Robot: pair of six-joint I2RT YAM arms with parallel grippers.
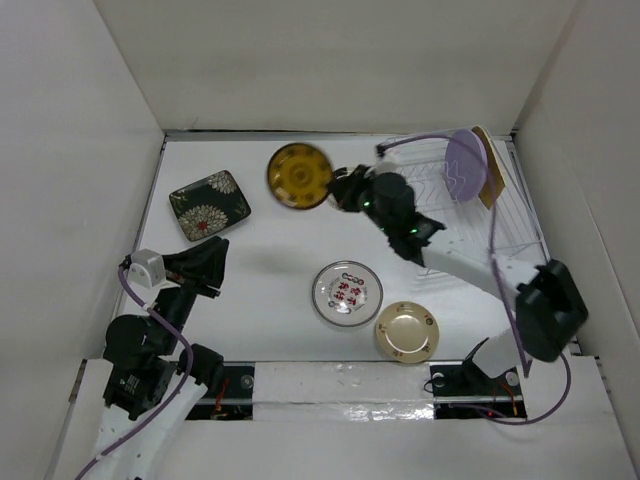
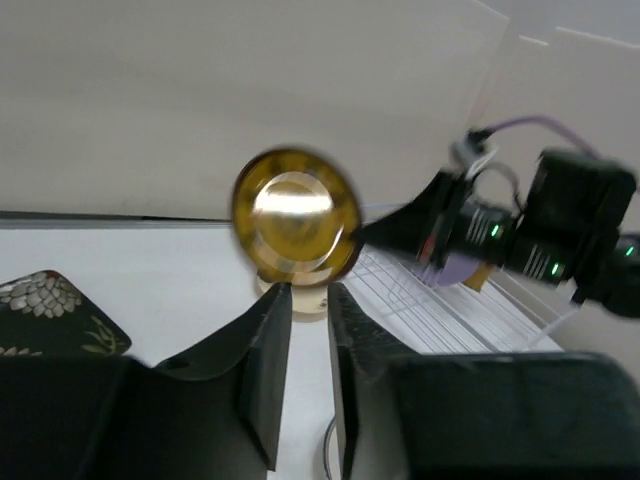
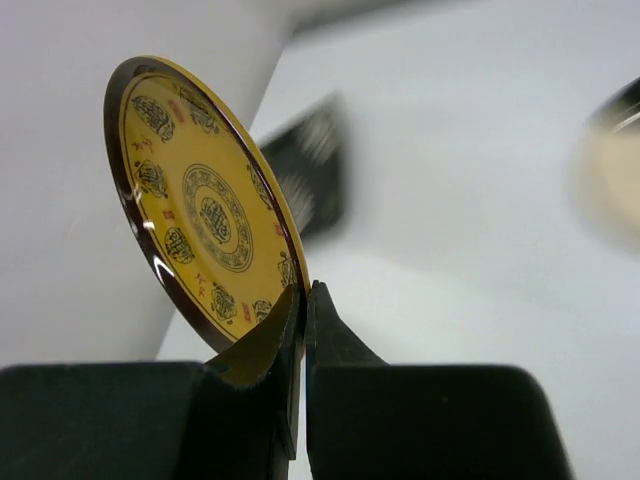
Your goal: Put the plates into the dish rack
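Observation:
My right gripper (image 3: 303,292) is shut on the rim of a yellow round plate (image 3: 200,210) with dark ornaments, holding it tilted. From above, that plate (image 1: 299,177) is at the back centre, with the right gripper (image 1: 338,190) at its right side. The left gripper (image 2: 310,300) points at the plate (image 2: 296,218) from a distance, its jaws a narrow gap apart and empty. On the table lie a black square floral plate (image 1: 209,204), a white red-patterned plate (image 1: 346,293) and a cream plate (image 1: 406,331). The dish rack (image 1: 500,215) holds a lilac plate (image 1: 465,165) and a tan plate (image 1: 487,165).
White walls enclose the table on the left, back and right. The right arm stretches diagonally from its base (image 1: 545,305) across the rack's front edge. The left gripper (image 1: 212,268) sits near the left wall, just in front of the black plate.

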